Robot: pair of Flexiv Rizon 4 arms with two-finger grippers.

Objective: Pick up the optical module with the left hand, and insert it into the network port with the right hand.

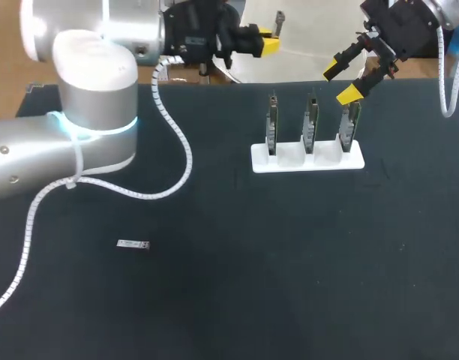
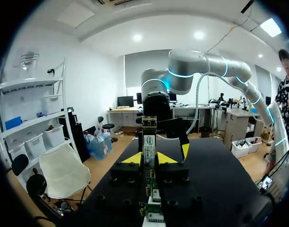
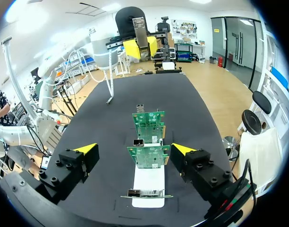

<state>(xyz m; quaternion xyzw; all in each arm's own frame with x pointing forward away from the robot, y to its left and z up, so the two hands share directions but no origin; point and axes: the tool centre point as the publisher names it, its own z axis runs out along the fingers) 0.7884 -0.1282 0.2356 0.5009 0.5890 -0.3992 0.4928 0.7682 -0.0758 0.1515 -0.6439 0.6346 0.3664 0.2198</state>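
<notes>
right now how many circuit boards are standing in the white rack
3, all upright in the white rack: left board, middle board, right board, nearest the right gripper. None seem hidden.

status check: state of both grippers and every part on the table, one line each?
left gripper: shut on optical module, off the table.
optical module: in the left gripper, clear of the table.
right gripper: open, above the network cards.
network cards: three, upright in the white holder.
silver piece: flat on the table, untouched.
</notes>
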